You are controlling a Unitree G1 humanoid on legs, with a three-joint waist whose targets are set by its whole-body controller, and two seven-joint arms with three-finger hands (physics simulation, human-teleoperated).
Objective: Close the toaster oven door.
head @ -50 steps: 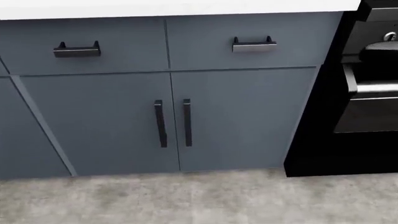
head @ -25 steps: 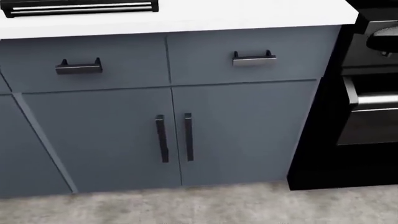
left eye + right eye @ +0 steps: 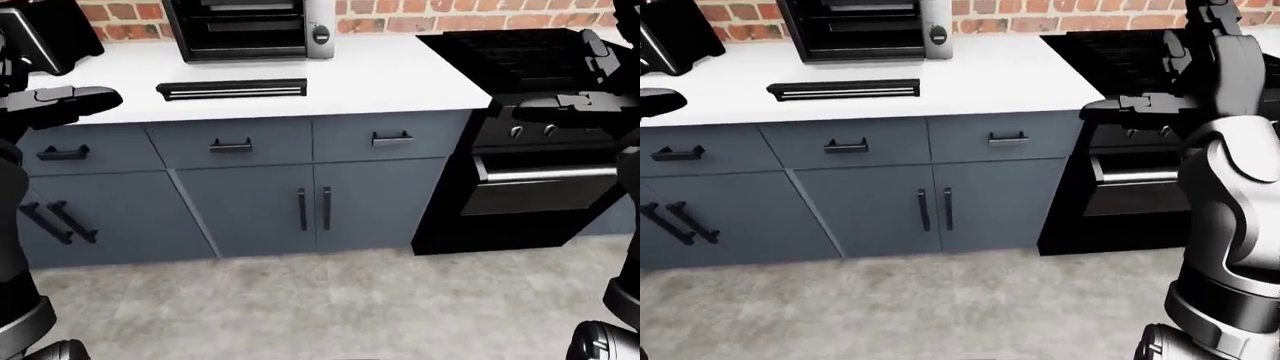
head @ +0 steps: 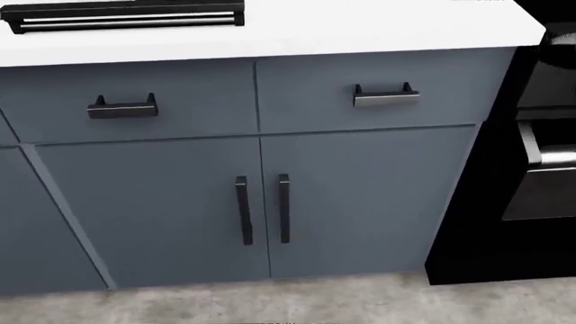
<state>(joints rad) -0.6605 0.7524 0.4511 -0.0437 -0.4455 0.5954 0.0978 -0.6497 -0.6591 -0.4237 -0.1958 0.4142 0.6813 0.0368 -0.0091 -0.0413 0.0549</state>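
The toaster oven [image 3: 250,30] stands on the white counter [image 3: 400,75] against the brick wall, at the top of the left-eye view. Its door [image 3: 232,89] hangs down open, and its black edge with a silver handle lies level over the counter; the same edge shows in the head view [image 4: 126,17]. My left hand [image 3: 70,99] hovers at the left edge, level with the counter front, fingers stretched flat and holding nothing. My right hand [image 3: 1130,105] is held out flat before the stove, also with nothing in it. Both hands are well apart from the door.
Grey-blue drawers and cabinet doors [image 4: 360,189] with black handles run under the counter. A black range [image 3: 540,172] with an oven handle stands to the right. Another black appliance [image 3: 40,37] sits at the counter's top left. Grey floor [image 3: 330,300] lies below.
The camera has tilted up and to the left: cabinets and stove slid down and right in the head view, and the counter and door handle edge came in at the top.
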